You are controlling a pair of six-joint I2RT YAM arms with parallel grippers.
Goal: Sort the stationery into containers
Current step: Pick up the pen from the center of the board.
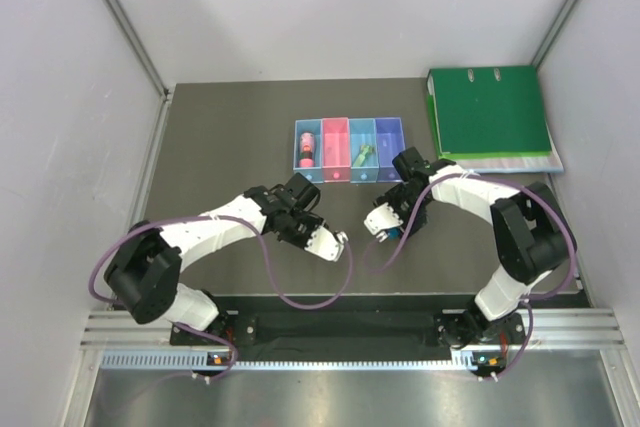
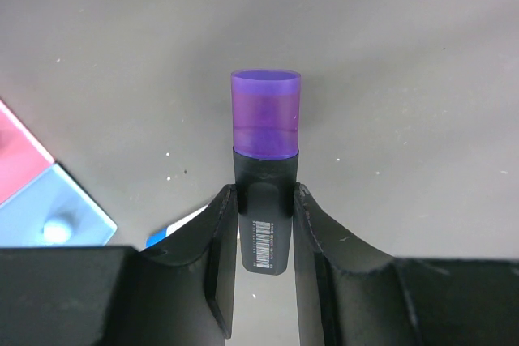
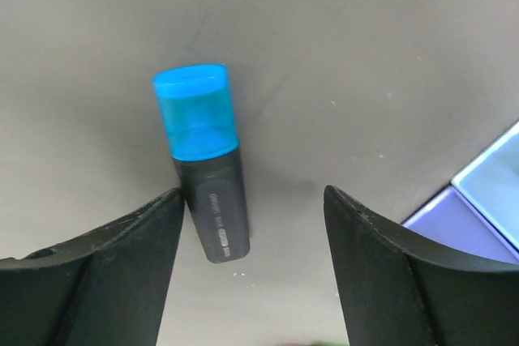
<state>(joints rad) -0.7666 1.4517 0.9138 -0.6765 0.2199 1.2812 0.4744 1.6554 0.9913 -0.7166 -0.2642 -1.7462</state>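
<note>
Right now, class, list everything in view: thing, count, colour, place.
table: one, dark grey, under everything
bins: four, light blue, pink, blue, violet-blue, row mid-table
pink item: one, pink, light blue bin
green item: one, mint, blue bin
purple marker: one, black with purple cap, gripped
blue marker: one, black with blue cap, lying on table
ring binder: one, green, far right corner
left gripper: one, black, shut on purple marker
right gripper: one, black, open around blue marker

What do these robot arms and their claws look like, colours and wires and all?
Both arms, left arm and right arm, have smooth white shells between chunky black joints. A thin purple cable loops loosely along each. The left gripper and right gripper each end in two matte black, curved fingers.
</note>
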